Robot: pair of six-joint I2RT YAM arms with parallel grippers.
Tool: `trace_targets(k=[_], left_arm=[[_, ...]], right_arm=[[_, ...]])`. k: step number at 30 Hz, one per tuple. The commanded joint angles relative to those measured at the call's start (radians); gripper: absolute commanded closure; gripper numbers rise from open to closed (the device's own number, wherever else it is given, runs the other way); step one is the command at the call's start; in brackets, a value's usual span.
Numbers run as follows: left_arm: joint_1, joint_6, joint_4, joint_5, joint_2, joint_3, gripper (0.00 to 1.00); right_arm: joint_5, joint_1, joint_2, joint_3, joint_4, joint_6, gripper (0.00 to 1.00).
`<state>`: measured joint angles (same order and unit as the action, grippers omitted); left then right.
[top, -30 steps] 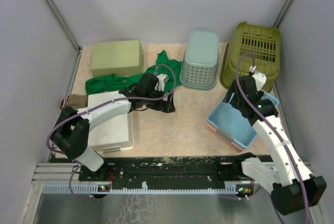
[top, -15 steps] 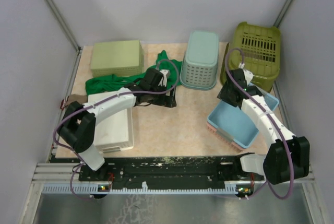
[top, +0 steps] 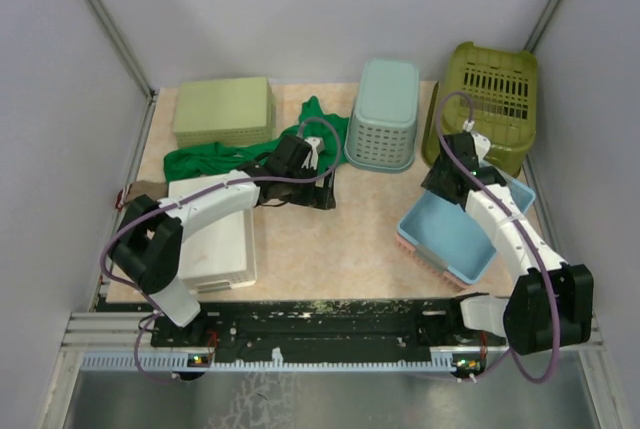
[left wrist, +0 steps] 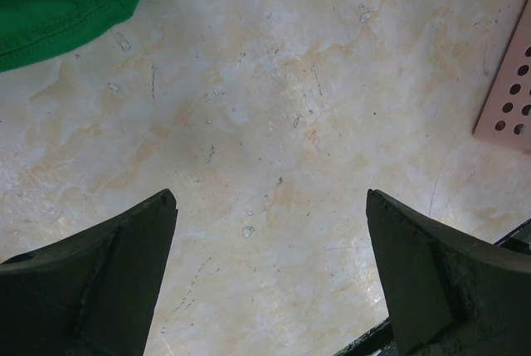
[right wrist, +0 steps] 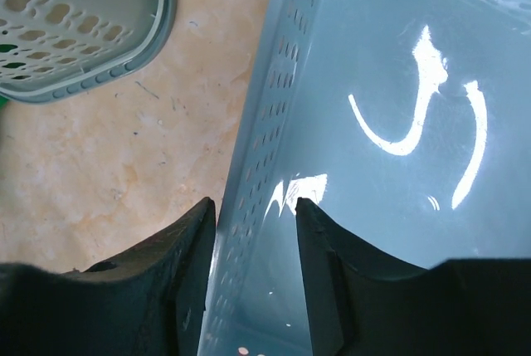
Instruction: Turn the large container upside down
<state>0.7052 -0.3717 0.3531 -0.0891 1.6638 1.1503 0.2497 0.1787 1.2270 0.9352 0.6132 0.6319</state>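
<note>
- A beige marbled table (top: 300, 239) is sitting between plain grey walls.
- At the far left, a light-green tray (top: 224, 109) is lying beside a green cloth (top: 215, 157).
- The left gripper (left wrist: 270, 207) is hovering over bare tabletop with its jaws spread wide and holding nothing.
- A pale teal mesh basket (top: 383, 114) is standing at back centre.
- The right gripper (right wrist: 255, 207) is straddling the wall of a blue bin (right wrist: 398, 124); whether it is pinching that wall is unclear.
- The olive-green tub (top: 484, 104) is resting in the far right corner with its slotted face showing, just behind that gripper and apart from it.
</note>
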Motion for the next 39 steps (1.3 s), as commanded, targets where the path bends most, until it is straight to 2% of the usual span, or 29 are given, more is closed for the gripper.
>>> trace_targets(k=[1, 3, 10, 13, 18, 31, 37, 39], left_arm=[[0.005, -0.008, 0.003, -0.009, -0.037, -0.005, 0.00], [0.005, -0.007, 0.003, -0.011, -0.040, -0.010, 0.00], [0.004, -0.010, 0.002, -0.008, -0.050, -0.032, 0.00], [0.005, -0.008, 0.002, -0.012, -0.046, -0.030, 0.00], [0.005, -0.004, 0.007, -0.009, -0.047, -0.019, 0.00], [0.001, 0.036, 0.039, -0.014, -0.081, 0.060, 0.00], [-0.018, 0.037, 0.039, -0.027, -0.084, 0.075, 0.00], [-0.029, 0.035, 0.044, -0.037, -0.093, 0.078, 0.00]], right_arm=[[-0.018, -0.010, 0.019, -0.001, -0.047, -0.026, 0.55], [-0.012, -0.009, 0.038, 0.000, -0.053, -0.028, 0.56], [0.021, -0.009, 0.051, 0.012, -0.048, -0.057, 0.69], [0.039, -0.009, 0.040, 0.029, -0.028, -0.071, 0.78], [0.067, -0.008, -0.013, 0.100, 0.053, -0.109, 1.00], [0.151, -0.008, -0.203, 0.363, 0.338, -0.167, 1.00], [0.172, -0.008, -0.208, 0.493, 0.384, -0.222, 1.00], [0.133, -0.009, -0.218, 0.526, 0.370, -0.251, 1.00]])
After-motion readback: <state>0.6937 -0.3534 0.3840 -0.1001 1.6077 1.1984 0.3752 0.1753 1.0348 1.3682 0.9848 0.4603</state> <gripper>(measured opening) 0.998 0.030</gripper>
